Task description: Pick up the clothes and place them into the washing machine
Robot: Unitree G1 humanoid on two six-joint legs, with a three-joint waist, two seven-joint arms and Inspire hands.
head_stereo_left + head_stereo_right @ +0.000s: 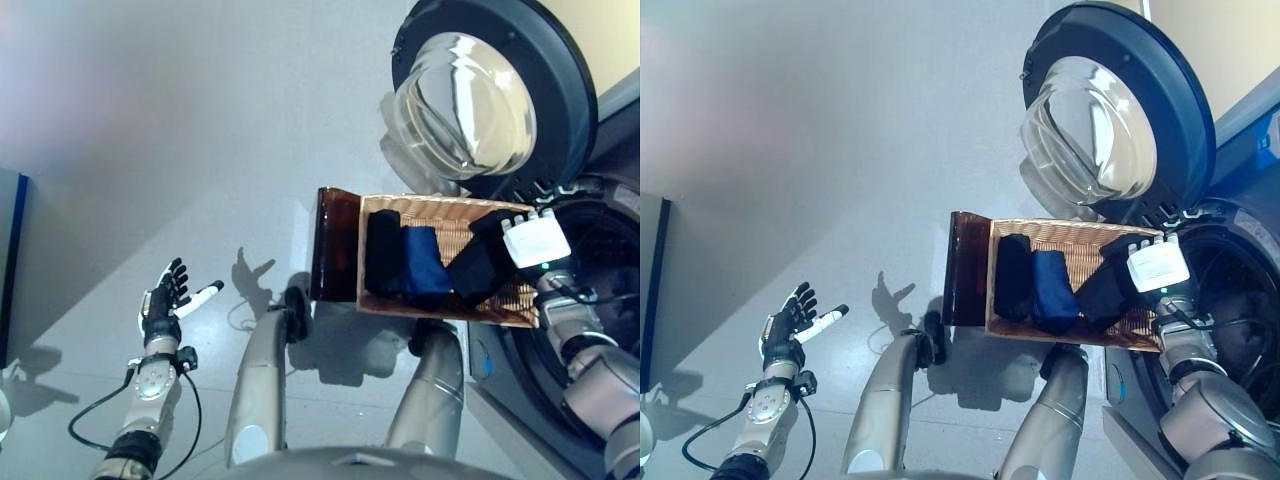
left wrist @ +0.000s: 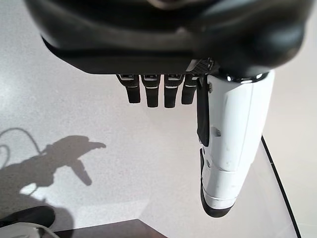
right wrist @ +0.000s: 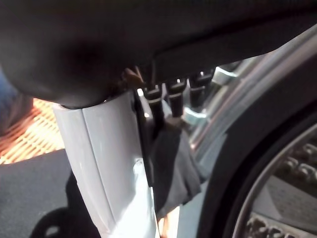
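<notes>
A wicker basket stands on the floor beside the washing machine, whose round door hangs open. In the basket lie a black garment and a blue one. My right hand is over the basket's end nearest the drum, open above a dark garment; in the right wrist view dark cloth shows between thumb and fingers. My left hand hangs open over the floor, far left of the basket, holding nothing.
A dark brown panel stands at the basket's left end. A dark blue-edged object stands at the far left edge. The drum opening lies just right of my right hand. Grey floor spreads left of the basket.
</notes>
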